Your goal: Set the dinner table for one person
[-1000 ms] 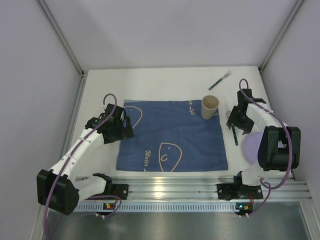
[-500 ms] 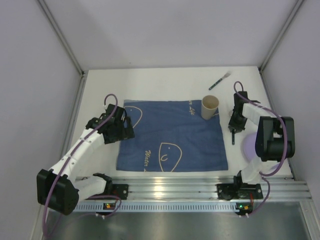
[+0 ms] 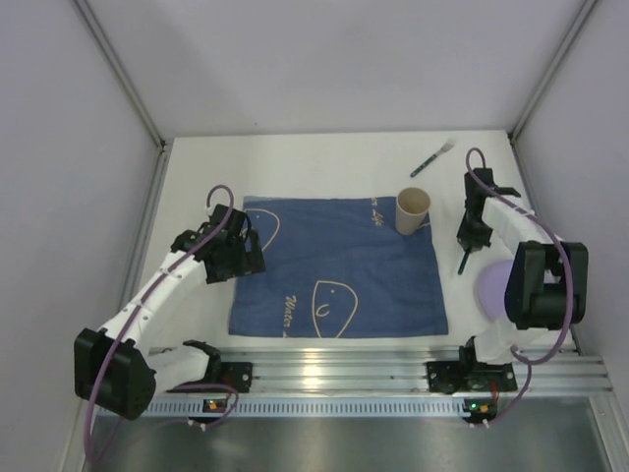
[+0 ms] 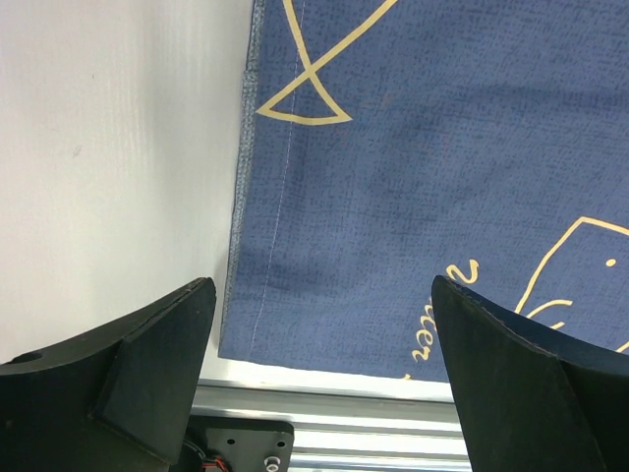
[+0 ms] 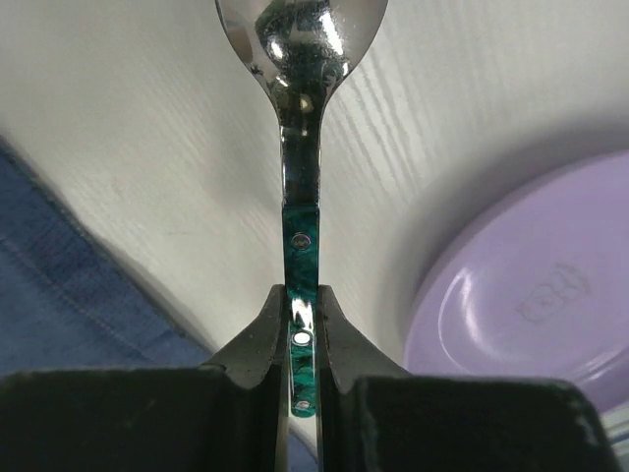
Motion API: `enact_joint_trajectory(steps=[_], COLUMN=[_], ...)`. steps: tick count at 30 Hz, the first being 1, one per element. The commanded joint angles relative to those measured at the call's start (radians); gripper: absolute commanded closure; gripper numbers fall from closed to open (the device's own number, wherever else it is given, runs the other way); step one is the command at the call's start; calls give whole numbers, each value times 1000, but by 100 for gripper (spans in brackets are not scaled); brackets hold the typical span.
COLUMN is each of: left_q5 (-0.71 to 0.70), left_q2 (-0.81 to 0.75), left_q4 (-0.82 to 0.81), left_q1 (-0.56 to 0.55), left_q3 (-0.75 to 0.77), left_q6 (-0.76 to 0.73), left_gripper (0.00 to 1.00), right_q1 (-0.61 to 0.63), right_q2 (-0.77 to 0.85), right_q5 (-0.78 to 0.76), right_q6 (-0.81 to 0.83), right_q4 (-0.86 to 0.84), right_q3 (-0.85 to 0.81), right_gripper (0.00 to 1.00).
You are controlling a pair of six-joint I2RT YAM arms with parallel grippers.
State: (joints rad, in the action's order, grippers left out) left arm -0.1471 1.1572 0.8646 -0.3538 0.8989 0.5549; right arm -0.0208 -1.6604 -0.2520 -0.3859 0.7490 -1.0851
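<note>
My right gripper [image 5: 303,295] is shut on the green handle of a steel spoon [image 5: 301,236]. The spoon's bowl points away from the fingers, over the white dinner table [image 5: 147,128], between the blue cloth [image 5: 59,295] and a purple plate [image 5: 531,295]. From above, this gripper [image 3: 468,236] sits right of the cloth [image 3: 339,265], and the spoon [image 3: 461,264] sticks out toward the near edge. My left gripper [image 4: 319,285] is open and holds nothing. It hovers over the cloth's left hem [image 4: 246,246]; from above it [image 3: 244,254] is at the cloth's left edge.
A tan mug stands on the cloth's far right corner. A green-handled fork [image 3: 432,157] lies on the table [image 3: 197,197] at the back right. The purple plate [image 3: 489,285] sits near the right arm's base. A silver rail [image 3: 393,369] runs along the near edge.
The right gripper's jaws have shut on the spoon handle, and that arm has shifted its stance over the spoon. The left arm has not moved.
</note>
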Motion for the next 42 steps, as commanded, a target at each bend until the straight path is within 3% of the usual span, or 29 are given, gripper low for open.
enact_joint_trajectory(steps=[1, 6, 13, 19, 24, 28, 34, 36, 37, 40, 42], left_q5=[-8, -8, -22, -28, -43, -58, -83, -89, -95, -104, -109], left_q2=[-2, -20, -83, -103, -117, -125, -137, -140, -143, -151, -152], left_q4=[-19, -18, -26, -26, -24, -21, -16, -15, -12, -10, -9], left_q1=[-5, -8, -10, -10, -11, -17, -34, -39, -46, -60, -68], left_q3=[-2, 1, -5, -5, -6, -6, -6, -6, -6, -6, -6], left_q6=[-3, -1, 2, 5, 11, 17, 27, 33, 34, 39, 42], left_gripper=[4, 2, 2, 2, 2, 2, 2, 2, 2, 2, 2], right_q1=[57, 146, 425, 541, 542, 544, 544, 544, 544, 544, 544], right_q2=[192, 382, 733, 904, 851, 688, 521, 495, 476, 447, 448], right_q5=[-89, -9, 97, 200, 238, 235, 212, 209, 209, 194, 168], right_q6=[7, -40, -249, -375, -350, -317, -237, -208, -193, -163, -133], right_q4=[128, 217, 355, 265, 93, -49, -131, -137, -145, -129, -102], right_q3=[-133, -70, 151, 338, 404, 392, 366, 370, 378, 370, 323], right_gripper=[100, 100, 100, 100, 100, 100, 100, 92, 71, 35, 30])
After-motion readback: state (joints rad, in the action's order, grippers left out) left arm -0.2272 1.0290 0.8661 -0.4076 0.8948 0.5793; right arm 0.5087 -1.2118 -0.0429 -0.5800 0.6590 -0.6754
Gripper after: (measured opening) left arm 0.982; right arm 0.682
